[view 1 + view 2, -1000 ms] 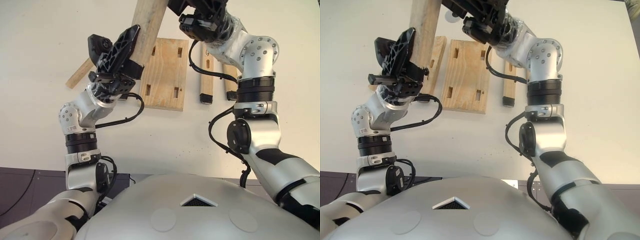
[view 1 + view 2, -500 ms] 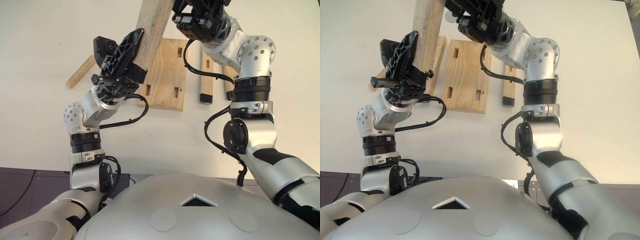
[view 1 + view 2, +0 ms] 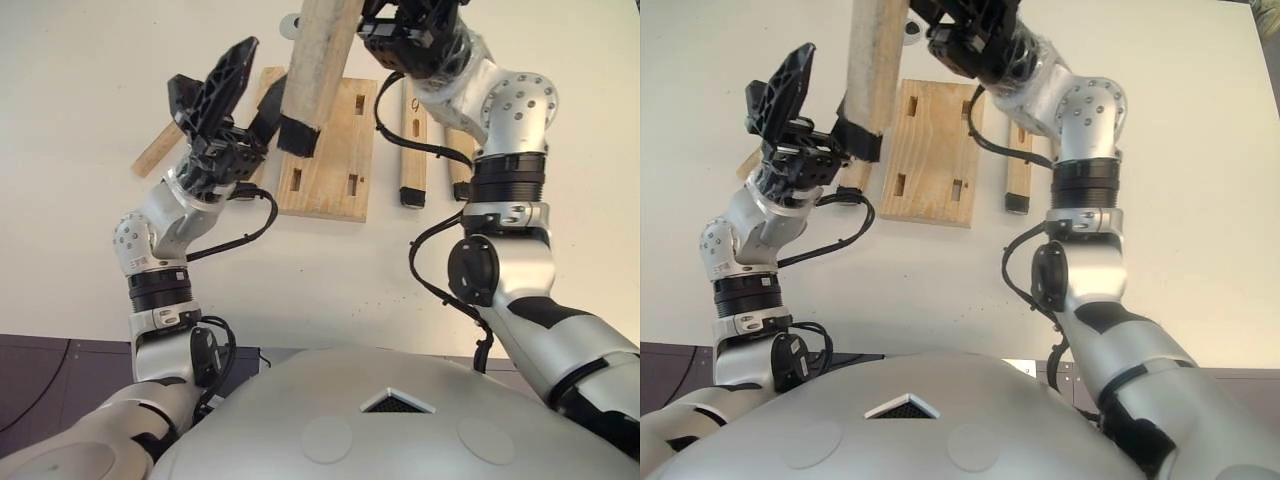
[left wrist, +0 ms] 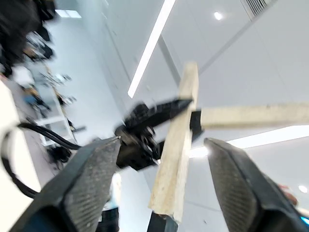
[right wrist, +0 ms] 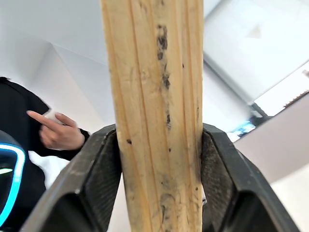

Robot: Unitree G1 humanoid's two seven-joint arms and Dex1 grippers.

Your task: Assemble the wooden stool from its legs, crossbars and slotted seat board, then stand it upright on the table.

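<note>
Right wrist view: right gripper (image 5: 159, 145) is clamped on the wooden leg (image 5: 154, 82), both pads against it. Leg is held aloft, tilted, its black-capped end above the slotted seat board (image 3: 335, 150), which lies flat on the table (image 3: 80, 80). Left gripper (image 3: 243, 98) stands open, its fingers spread beside that end.

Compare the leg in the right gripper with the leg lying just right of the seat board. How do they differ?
The held leg is raised above the table, clamped in the right gripper; the lying leg rests on the table, untouched. The held leg stands steeply; the lying leg is flat beside the seat board. Both are pale wood with a black cap at one end.
</note>
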